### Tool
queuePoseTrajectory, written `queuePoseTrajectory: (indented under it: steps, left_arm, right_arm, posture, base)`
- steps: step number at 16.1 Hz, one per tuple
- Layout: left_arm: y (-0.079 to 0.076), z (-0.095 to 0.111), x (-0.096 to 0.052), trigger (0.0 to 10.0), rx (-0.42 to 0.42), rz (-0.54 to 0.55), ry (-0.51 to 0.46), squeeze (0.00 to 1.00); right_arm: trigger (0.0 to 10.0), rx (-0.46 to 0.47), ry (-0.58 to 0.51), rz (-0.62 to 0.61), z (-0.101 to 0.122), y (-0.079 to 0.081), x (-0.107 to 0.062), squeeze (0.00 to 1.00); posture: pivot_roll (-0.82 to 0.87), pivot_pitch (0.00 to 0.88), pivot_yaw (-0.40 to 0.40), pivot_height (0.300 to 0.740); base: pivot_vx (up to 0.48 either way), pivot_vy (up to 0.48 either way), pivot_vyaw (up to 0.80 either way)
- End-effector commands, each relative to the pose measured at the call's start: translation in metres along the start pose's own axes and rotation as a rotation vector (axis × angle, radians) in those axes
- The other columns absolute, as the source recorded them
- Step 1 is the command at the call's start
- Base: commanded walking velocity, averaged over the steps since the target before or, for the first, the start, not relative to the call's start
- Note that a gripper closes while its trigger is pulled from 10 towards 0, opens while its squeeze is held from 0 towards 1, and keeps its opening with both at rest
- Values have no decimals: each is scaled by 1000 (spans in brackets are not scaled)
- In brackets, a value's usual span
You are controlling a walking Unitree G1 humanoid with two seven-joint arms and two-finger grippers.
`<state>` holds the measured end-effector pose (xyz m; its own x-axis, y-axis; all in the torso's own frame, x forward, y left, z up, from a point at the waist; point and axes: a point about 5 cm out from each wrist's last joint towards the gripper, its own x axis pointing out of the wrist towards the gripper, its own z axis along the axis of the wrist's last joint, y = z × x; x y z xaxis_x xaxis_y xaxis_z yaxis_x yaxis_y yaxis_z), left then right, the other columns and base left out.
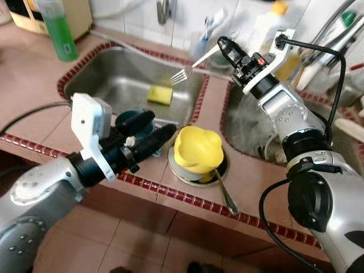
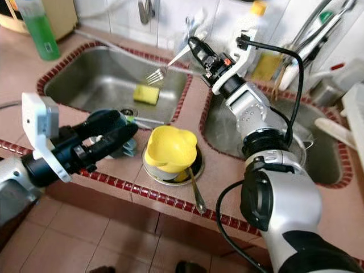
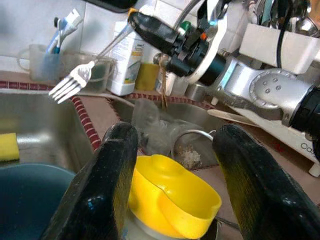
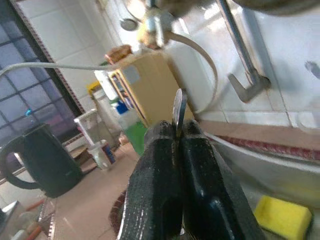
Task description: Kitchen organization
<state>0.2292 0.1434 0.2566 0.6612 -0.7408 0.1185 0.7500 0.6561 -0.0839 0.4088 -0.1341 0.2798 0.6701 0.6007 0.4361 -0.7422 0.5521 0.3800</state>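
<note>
My right gripper is shut on the handle of a silver fork, held up over the divider between the two sinks, tines pointing down toward the left sink. In the right wrist view the fork handle sticks out between the closed fingers. My left gripper hovers open over the counter's front edge, beside a yellow bowl that sits in a metal dish with a spoon. The left wrist view looks past both fingers at the yellow bowl and the fork.
A yellow sponge lies in the left sink. A dark blue bowl sits under my left gripper. A green soap bottle stands at the back left. Bottles, a toothbrush cup and a utensil rack crowd the back wall.
</note>
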Motion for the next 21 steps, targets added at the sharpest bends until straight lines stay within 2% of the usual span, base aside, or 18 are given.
queuePoseTrajectory:
  steps: [1,4,8,10,16,17,18,19,21]
  left_arm:
    - [-5,5,0,10000,22,-11,1,0]
    - [-10,15,3,10000,11,-29,-16,0]
    - [-15,21,3,10000,0,-42,-23,0]
    - [-19,26,3,10000,-11,-51,-24,0]
    - [-22,29,1,10000,-35,-49,-18,0]
    - [-22,29,0,10000,-34,-45,-10,0]
    - [-22,29,0,10000,-34,-44,-8,0]
    - [-18,26,-4,10000,-17,-22,21,0]
    - [-16,24,-8,10000,6,-10,50,0]
  right_arm:
    - [10000,-20,-16,-22,9,-3,-1,0]
    - [10000,4,34,-69,-8,-6,-1,0]
    - [10000,13,72,-85,-18,-5,2,0]
    - [10000,20,98,-46,-25,2,8,0]
    - [10000,23,97,-16,-23,11,18,0]
    - [10000,22,96,-16,-21,11,19,94]
    - [10000,21,95,-15,-21,12,20,247]
    - [10000,14,95,-12,-19,13,21,200]
    - [10000,11,95,-12,-18,13,22,188]
  posture:
    - [10,285,-130,740]
    - [20,320,-130,740]
    - [38,329,-135,740]
    - [47,333,-140,740]
    - [56,346,-140,740]
    - [56,347,-140,740]
    - [56,347,-140,740]
    - [56,347,-141,740]
    - [56,349,-143,740]
  base:
    - [0,0,0]
    - [0,0,0]
    - [0,0,0]
    - [0,0,0]
    - [0,0,0]
    - [0,0,0]
    - [0,0,0]
    - [0,0,0]
    - [0,0,0]
